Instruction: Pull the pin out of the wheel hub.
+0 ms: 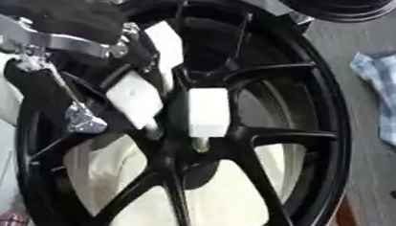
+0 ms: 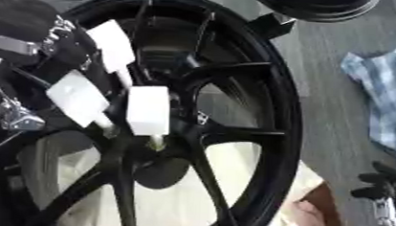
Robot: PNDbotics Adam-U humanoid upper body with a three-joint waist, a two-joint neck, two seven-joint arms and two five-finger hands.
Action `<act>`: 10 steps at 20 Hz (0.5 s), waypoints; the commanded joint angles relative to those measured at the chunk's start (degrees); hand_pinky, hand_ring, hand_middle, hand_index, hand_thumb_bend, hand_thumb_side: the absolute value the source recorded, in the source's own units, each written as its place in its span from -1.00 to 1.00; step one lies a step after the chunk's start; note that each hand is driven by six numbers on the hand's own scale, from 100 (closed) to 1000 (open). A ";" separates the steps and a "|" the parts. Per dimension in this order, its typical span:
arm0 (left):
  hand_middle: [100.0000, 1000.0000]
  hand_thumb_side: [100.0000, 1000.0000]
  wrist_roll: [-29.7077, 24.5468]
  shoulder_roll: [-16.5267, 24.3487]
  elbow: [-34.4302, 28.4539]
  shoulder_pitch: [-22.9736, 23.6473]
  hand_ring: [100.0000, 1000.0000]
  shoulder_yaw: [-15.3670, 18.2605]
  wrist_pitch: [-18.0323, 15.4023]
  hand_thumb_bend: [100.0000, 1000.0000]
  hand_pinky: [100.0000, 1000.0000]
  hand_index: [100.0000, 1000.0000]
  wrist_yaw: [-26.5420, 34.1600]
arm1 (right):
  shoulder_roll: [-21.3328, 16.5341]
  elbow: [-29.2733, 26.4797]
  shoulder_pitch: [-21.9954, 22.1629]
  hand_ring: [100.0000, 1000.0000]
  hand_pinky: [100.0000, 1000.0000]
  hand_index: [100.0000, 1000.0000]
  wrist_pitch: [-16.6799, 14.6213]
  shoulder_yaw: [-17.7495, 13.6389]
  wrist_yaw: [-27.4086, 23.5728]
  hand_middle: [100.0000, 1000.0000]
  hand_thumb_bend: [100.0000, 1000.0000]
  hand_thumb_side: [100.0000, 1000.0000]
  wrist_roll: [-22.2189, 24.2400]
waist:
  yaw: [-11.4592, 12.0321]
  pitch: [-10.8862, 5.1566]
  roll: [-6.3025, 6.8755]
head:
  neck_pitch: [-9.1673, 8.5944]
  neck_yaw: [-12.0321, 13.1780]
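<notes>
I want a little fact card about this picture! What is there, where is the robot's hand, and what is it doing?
Main thing: big black spoked wheel, filling most of the view.
Left hand: black hand with silver metal parts, reaching in from the left to the wheel's middle.
Fingers: near the pins with white block heads at the hub; whether they pinch one cannot be told.
Right hand: dark fingers at the lower right edge, idle.
Nearby: blue and white checked cloth on the right.
</notes>
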 commanded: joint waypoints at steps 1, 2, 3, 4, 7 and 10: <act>-0.07 -0.71 -0.02 0.71 0.08 -0.72 -0.02 -0.02 -0.02 -0.82 0.34 0.30 -0.78 | -0.04 -0.56 -0.13 0.04 0.31 0.63 0.11 -0.03 0.28 0.22 -1.00 0.30 -0.03 | 0.00 -0.91 0.03 | -0.71 0.05; -0.10 -0.71 -0.02 0.68 0.12 -0.76 -0.05 -0.03 0.01 -0.84 0.32 0.26 -0.80 | -0.05 -0.56 -0.12 0.04 0.31 0.63 0.08 -0.04 0.26 0.22 -1.00 0.30 -0.04 | -0.01 -0.92 0.03 | -0.70 0.05; -0.14 -0.71 -0.02 0.62 0.10 -0.82 -0.09 0.00 0.02 -0.89 0.28 0.22 -0.75 | -0.05 -0.56 -0.11 0.04 0.31 0.63 0.09 -0.06 0.24 0.22 -1.00 0.31 -0.05 | -0.01 -0.94 0.04 | -0.64 0.04; -0.17 -0.72 -0.02 0.56 0.06 -0.90 -0.11 0.04 0.04 -0.92 0.26 0.19 -0.63 | -0.04 -0.56 -0.09 0.04 0.31 0.63 0.15 -0.08 0.22 0.22 -1.00 0.31 -0.09 | 0.01 -0.95 0.04 | -0.56 0.02; -0.31 -0.72 -0.02 0.39 -0.19 -1.19 -0.18 0.32 0.10 -1.00 0.20 0.04 0.10 | -0.07 -0.56 -0.08 0.04 0.32 0.63 0.29 -0.09 0.16 0.22 -1.00 0.31 -0.18 | 0.05 -0.99 0.03 | -0.43 0.00; -0.37 -0.73 -0.02 0.27 -0.62 -1.49 -0.21 0.89 0.18 -1.00 0.16 -0.04 1.01 | -0.09 -0.56 -0.06 0.04 0.32 0.63 0.30 -0.12 0.13 0.22 -1.00 0.31 -0.19 | 0.13 -1.05 0.03 | -0.34 0.00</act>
